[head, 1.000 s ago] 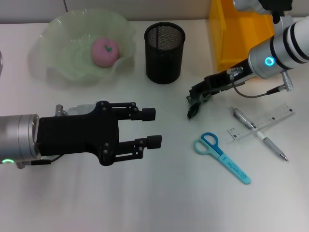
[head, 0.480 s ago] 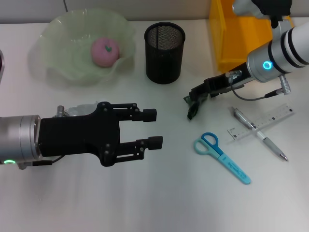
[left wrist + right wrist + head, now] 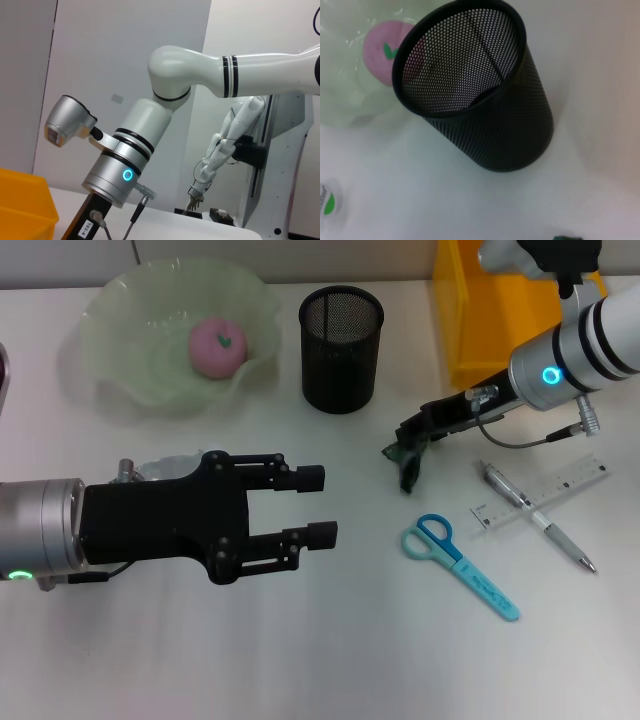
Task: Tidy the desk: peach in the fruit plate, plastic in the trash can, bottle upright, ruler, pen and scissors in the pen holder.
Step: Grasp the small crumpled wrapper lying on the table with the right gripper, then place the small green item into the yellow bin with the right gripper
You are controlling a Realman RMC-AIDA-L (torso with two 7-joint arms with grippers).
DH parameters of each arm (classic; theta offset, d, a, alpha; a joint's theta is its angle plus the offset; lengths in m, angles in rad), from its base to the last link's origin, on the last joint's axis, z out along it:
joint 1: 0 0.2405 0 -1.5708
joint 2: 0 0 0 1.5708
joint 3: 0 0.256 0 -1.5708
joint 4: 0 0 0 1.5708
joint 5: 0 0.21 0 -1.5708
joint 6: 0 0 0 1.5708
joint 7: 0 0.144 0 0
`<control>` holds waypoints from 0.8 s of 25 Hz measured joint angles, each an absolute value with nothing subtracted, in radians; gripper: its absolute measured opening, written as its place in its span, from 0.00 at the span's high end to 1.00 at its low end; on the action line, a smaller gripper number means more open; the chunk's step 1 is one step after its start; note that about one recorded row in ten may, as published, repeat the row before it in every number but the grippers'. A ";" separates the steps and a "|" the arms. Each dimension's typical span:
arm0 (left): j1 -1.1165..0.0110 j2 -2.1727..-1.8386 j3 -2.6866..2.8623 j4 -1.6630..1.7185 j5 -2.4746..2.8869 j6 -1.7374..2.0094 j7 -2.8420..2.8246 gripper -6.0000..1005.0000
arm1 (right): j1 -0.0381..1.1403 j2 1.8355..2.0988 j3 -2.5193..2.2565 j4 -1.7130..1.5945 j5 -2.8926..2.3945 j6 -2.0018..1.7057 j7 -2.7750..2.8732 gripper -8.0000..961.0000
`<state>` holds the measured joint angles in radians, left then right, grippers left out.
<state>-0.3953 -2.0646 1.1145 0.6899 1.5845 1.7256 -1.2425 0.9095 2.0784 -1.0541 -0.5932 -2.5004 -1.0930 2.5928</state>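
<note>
1. Left gripper (image 3: 318, 505): matte black, two squared finger pads on linked bars, mounted on a silver cylindrical wrist with a small green light.
2. Right gripper (image 3: 408, 452): black, slender, mounted on a silver wrist with a cyan ring light.
3. Right arm (image 3: 600, 325): white, black bands.
4. Grey cable loops beside the right wrist.

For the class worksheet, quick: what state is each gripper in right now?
Left gripper: open, holding nothing.
Right gripper: closing on a dark green scrap.
</note>
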 joint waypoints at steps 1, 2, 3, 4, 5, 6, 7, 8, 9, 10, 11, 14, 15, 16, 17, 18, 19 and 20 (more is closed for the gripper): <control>-0.395 -2.065 1.114 0.690 1.585 1.726 -1.242 0.43 | 0.910 2.078 -1.055 -0.592 -2.500 -1.093 2.591 0.36; -0.395 -2.065 1.114 0.690 1.585 1.726 -1.242 0.43 | 0.910 2.079 -1.064 -0.591 -2.500 -1.093 2.589 0.39; -0.396 -2.065 1.114 0.690 1.585 1.726 -1.242 0.43 | 0.910 2.079 -1.064 -0.591 -2.500 -1.093 2.589 0.42; -0.396 -2.065 1.114 0.690 1.585 1.726 -1.242 0.43 | 0.910 2.080 -1.070 -0.592 -2.499 -1.093 2.588 0.45; -0.396 -2.065 1.114 0.690 1.585 1.726 -1.242 0.43 | 0.910 2.080 -1.077 -0.593 -2.499 -1.093 2.588 0.48; -0.396 -2.065 1.114 0.690 1.585 1.726 -1.242 0.43 | 0.909 2.081 -1.083 -0.595 -2.499 -1.093 2.587 0.51; -0.396 -2.065 1.113 0.690 1.585 1.726 -1.242 0.43 | 0.908 2.081 -1.088 -0.597 -2.499 -1.093 2.587 0.54; -0.396 -2.065 1.113 0.690 1.585 1.726 -1.242 0.43 | 0.907 2.081 -1.093 -0.600 -2.499 -1.093 2.587 0.57; -0.396 -2.065 1.112 0.690 1.584 1.726 -1.242 0.43 | 0.905 2.082 -1.099 -0.603 -2.499 -1.093 2.587 0.60; -0.396 -2.065 1.112 0.690 1.585 1.726 -1.242 0.43 | 0.903 2.082 -1.102 -0.608 -2.499 -1.093 2.586 0.63; -0.396 -2.065 1.111 0.690 1.585 1.726 -1.242 0.43 | 0.900 2.083 -1.106 -0.613 -2.499 -1.094 2.583 0.67; -0.396 -2.065 1.111 0.690 1.584 1.726 -1.242 0.44 | 0.895 2.084 -1.107 -0.618 -2.499 -1.096 2.564 0.77; -0.395 -2.065 1.110 0.690 1.585 1.726 -1.242 0.44 | 0.891 2.084 -1.107 -0.624 -2.498 -1.099 2.557 0.81; -0.395 -2.065 1.109 0.690 1.585 1.726 -1.242 0.44 | 0.885 2.085 -1.107 -0.635 -2.498 -1.101 2.553 0.84; -0.395 -2.065 1.109 0.690 1.585 1.726 -1.242 0.44 | 0.875 2.085 -1.107 -0.648 -2.497 -1.103 2.550 0.86; -0.395 -2.065 1.109 0.690 1.585 1.726 -1.242 0.44 | 0.866 2.086 -1.108 -0.664 -2.496 -1.107 2.549 0.89; -0.394 -2.065 1.108 0.690 1.585 1.726 -1.242 0.44 | 0.852 2.087 -1.108 -0.687 -2.494 -1.111 2.548 0.92; -0.394 -2.065 1.108 0.690 1.585 1.726 -1.242 0.44 | 0.840 2.087 -1.109 -0.708 -2.483 -1.119 2.545 0.94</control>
